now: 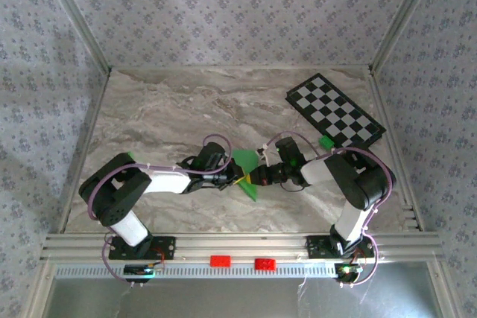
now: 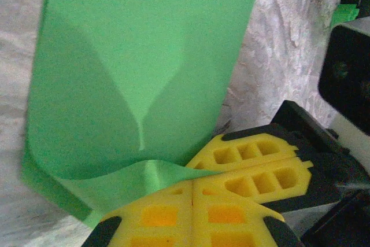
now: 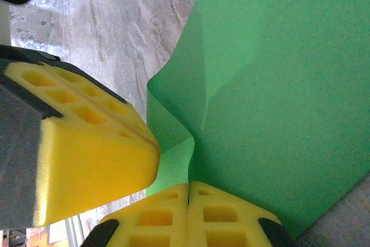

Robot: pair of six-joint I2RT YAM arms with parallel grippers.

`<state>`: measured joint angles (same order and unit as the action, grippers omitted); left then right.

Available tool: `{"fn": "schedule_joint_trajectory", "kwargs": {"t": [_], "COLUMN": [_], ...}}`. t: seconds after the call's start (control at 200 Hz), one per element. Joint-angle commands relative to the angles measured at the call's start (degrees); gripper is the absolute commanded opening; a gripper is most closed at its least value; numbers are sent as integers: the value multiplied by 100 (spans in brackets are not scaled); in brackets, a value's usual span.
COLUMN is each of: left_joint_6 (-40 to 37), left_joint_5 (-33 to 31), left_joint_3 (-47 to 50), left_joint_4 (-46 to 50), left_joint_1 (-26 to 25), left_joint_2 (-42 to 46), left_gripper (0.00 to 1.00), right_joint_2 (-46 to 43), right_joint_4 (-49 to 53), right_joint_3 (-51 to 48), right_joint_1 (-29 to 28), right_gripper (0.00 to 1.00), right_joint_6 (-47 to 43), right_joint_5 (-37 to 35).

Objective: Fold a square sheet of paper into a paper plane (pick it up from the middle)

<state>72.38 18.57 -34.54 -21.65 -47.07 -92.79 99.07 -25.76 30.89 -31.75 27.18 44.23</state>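
Since both pairs of yellow pads point(image 2: 156, 215) are pressed flat together with no gap showing, I read the left gripper point(image 2: 192, 201) and the right gripper point(image 3: 188, 203) as each pinched onto the square sheet of paper point(image 2: 144, 67), meeting tip to tip near the middle of the table point(image 1: 149, 109). On the left wrist feed the sheet's near edge curls down into the seam of the left pads. The right gripper's pads sit just beside them, touching or nearly so; I cannot tell which. On the right wrist feed a buckled ridge of green runs into the seam of the right pads. Outward from the pinch the sheet stands up off the table in a loose bowed curve, with a soft crease up its middle rather than a flat fold. The small green block point(image 1: 326, 141) and the checkered board point(image 1: 335, 109) lie well apart, to the right rear. My worry is how close the two grips are. If I pull or twist the arms unevenly, thin paper held at two points so near each other could tear or crumple between them. If one side lets go first, the bowed sheet may spring sideways and the crease would land off centre. The pads could also knock together and drag the sheet out of one pinch.
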Motion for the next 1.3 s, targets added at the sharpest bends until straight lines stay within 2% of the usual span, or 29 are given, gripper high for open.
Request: {"fn": "schedule_joint_trajectory", "kwargs": {"t": [0.0, 0.485, 0.895, 1.104, 1.294], "left_joint_6": [9, -92, -347, -382, -395], "left_joint_5": [-129, -178, -289, -30, -168], "left_joint_3": [75, 251, -95, -320, -226], "left_joint_4": [114, 123, 789, 467, 707], "left_joint_1": [-60, -77, -85, -73, -2], "left_joint_2": [48, -475, 294, 21, -126], "left_gripper": [0, 0, 0, 2, 0], "right_joint_2": [239, 238, 119, 127, 122], "right_joint_4": [447, 510, 651, 684, 679], "right_joint_3": [-156, -129, -145, -137, -138], "right_joint_1": [54, 41, 32, 29, 26], "right_gripper": [0, 0, 0, 0, 0], "right_joint_6": [-95, -125, -178, -204, -195], "right_joint_5": [-591, -637, -696, -712, -702]}}
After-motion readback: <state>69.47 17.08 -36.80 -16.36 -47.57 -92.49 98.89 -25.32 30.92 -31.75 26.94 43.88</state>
